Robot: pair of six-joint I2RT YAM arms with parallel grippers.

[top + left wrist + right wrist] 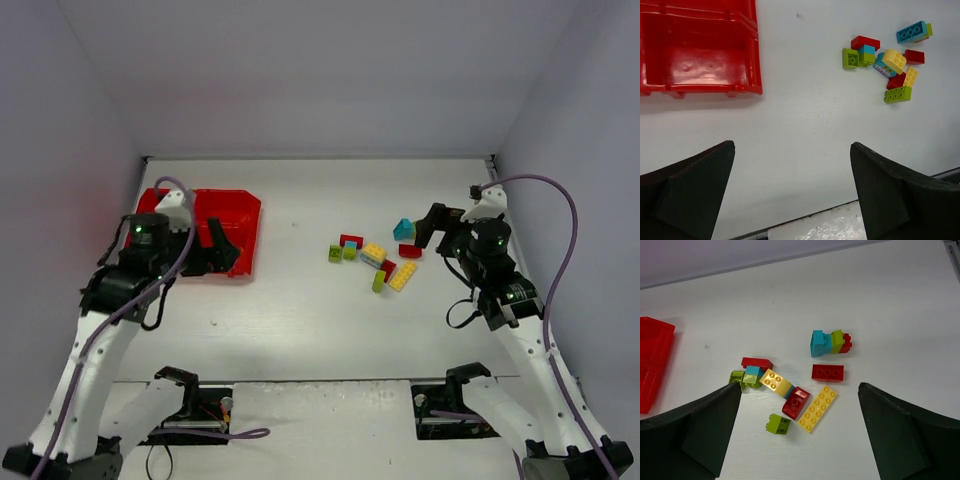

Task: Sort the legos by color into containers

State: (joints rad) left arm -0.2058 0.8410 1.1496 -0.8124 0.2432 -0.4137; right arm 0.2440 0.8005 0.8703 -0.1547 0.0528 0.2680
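The legos [375, 258] lie in a loose cluster right of the table's middle: red, yellow, lime green and teal bricks. From the right wrist I see a teal-green-red stack [829, 342], a red brick [827, 372], a long yellow plate [817, 408] and a lime brick [778, 424]. My right gripper [800, 387] hovers open above the cluster, holding nothing. The red tray [240, 210] with its containers sits at the far left. My left gripper [792, 147] hangs open and empty over bare table near the tray's corner [754, 60]. The one compartment seen from the left wrist is empty.
White walls close in the table on the left, back and right. The arm bases and their cables stand at the near edge. The left arm hides part of the tray in the top view.
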